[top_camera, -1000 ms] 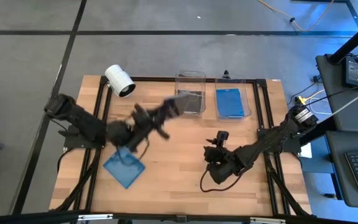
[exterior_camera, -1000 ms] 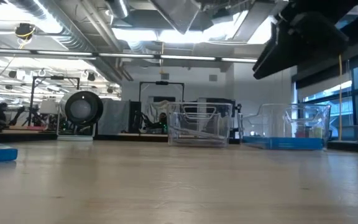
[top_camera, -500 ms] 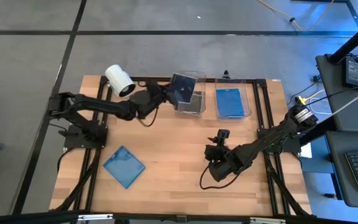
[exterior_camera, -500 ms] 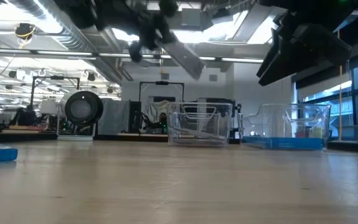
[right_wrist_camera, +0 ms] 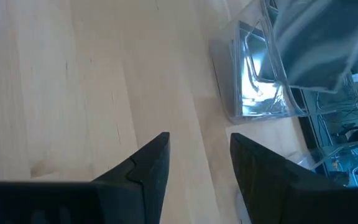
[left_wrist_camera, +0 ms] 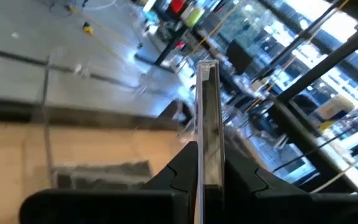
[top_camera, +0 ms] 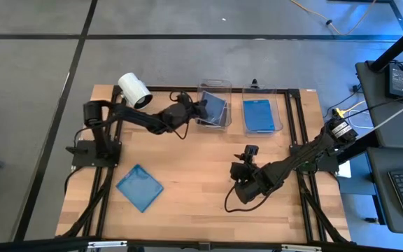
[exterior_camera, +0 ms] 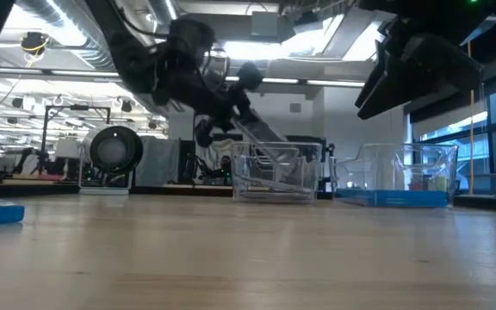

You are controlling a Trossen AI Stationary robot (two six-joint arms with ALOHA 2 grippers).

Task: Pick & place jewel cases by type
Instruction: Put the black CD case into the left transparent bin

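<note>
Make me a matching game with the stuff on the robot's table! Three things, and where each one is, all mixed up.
Things:
1. dark jewel case
2. blue jewel case lying alone
3. white camera

Places:
A. flat on the bare wood, near the table's front left
B. at the table's back left corner
C. pinched in the left gripper, tilted over the left clear bin

Right pairs: 1-C, 2-A, 3-B.
</note>
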